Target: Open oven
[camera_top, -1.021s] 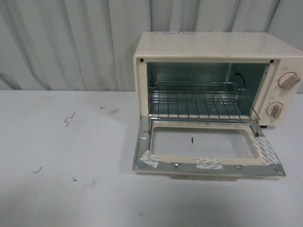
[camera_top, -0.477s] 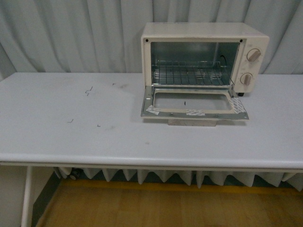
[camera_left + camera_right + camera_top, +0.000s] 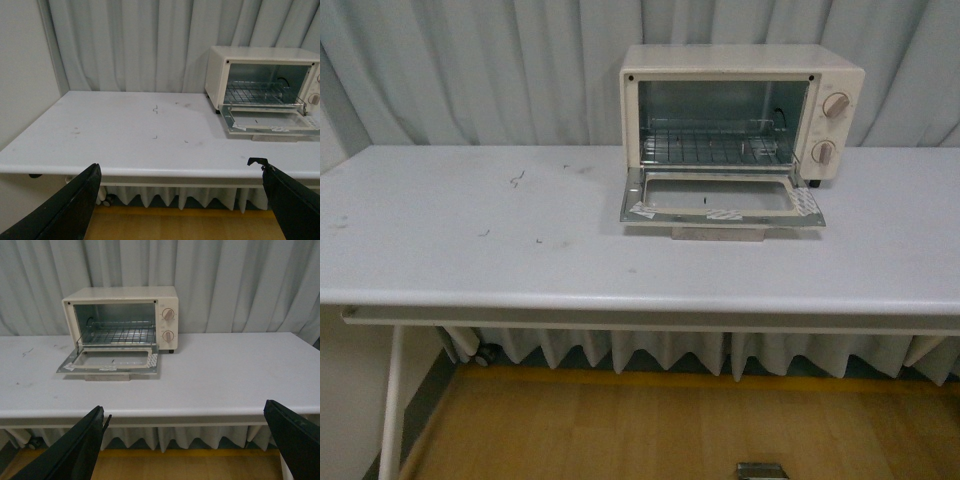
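Note:
The cream-white oven [image 3: 740,57] stands at the back right of the white table [image 3: 470,260]. Its glass-windowed door [image 3: 720,208] hangs fully down, flat over the tabletop, and the wire rack [image 3: 710,148] shows inside. Two round knobs [image 3: 830,125] sit on its right side. Neither arm appears in the front view. In the left wrist view my left gripper [image 3: 175,165] is open, held off the table's front edge, with the oven [image 3: 218,75] far ahead. My right gripper [image 3: 184,407] is open too, also back from the edge, with the oven [image 3: 120,292] well ahead. Both hold nothing.
Grey curtains [image 3: 470,70] hang behind the table. Small dark scuff marks [image 3: 517,178] dot the tabletop left of the oven. A wooden floor [image 3: 620,430] lies below the table's front edge, and a white table leg [image 3: 390,410] stands at the left.
The front view has drawn back from the oven: it now looks smaller and farther, and the table's front edge and floor have come into view. The door stays down.

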